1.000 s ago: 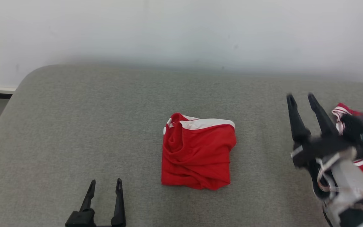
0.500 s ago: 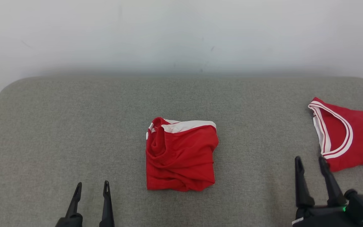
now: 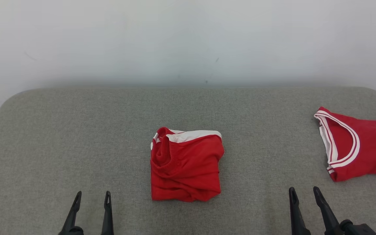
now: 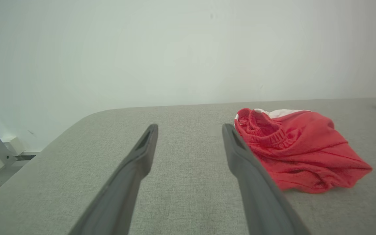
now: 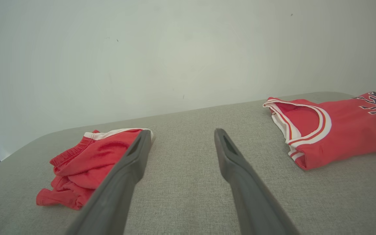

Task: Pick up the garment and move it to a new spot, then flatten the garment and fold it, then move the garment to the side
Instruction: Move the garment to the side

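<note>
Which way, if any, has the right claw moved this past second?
Yes. The right claw drew back toward the robot: its tips were beyond the far edge of the folded red cloth shorts, now level with their near edge.

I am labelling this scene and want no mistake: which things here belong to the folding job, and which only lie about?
For the job:
shorts, folded, in the middle
left gripper, open
right gripper, open
pad, under the clothes

Lying about:
jersey, at the right edge, probably set aside
wall
</note>
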`<state>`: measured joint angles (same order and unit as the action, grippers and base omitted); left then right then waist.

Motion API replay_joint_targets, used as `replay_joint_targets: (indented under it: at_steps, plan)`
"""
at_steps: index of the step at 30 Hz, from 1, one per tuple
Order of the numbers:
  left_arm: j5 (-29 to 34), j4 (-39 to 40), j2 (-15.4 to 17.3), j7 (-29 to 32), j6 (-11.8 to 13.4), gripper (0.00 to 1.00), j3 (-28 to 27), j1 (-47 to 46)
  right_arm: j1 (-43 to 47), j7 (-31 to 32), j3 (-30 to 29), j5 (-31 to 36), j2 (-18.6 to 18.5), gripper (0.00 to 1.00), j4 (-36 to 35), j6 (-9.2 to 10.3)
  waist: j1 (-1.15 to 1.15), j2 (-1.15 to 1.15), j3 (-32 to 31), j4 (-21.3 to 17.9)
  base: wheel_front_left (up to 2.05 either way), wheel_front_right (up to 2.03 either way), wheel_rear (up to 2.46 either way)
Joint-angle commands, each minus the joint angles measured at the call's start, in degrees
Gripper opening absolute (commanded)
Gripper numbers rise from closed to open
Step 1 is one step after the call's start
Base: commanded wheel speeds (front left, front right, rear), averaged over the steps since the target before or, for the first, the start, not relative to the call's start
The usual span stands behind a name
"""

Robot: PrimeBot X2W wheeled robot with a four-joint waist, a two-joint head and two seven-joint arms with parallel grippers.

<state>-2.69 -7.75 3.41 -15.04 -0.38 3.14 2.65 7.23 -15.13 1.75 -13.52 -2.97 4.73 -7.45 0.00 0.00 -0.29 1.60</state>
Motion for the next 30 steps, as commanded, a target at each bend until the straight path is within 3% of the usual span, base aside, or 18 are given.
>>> replay_joint_targets:
  at_steps: [1, 14, 30]
  plan:
    - [0.48, 0.20, 0.52, -0.12, 0.01, 1.00, -0.23, 1.32, 0.26, -0.02, 0.15, 0.16, 0.04, 1.00, -0.07, -0.05, 0.00, 0.00, -0.13, -0.14, 0.00, 0.00, 0.00]
    - [-0.82, 2.11, -0.10, -0.12, -1.43, 1.00, -4.25, 3.70, 0.63, -0.02, 0.29, -1.58, 0.09, 1.00, 0.09, -0.05, 0.00, 0.00, -0.75, 0.06, 0.00, 0.00, 0.00]
    - [-0.06, 1.77, -0.47, -0.12, -1.95, 1.00, -4.56, 3.29, 0.23, -0.02, 0.03, -1.90, 0.10, 1.00, 0.27, -0.05, 0.00, 0.00, -0.62, 0.01, 0.00, 0.00, 0.00]
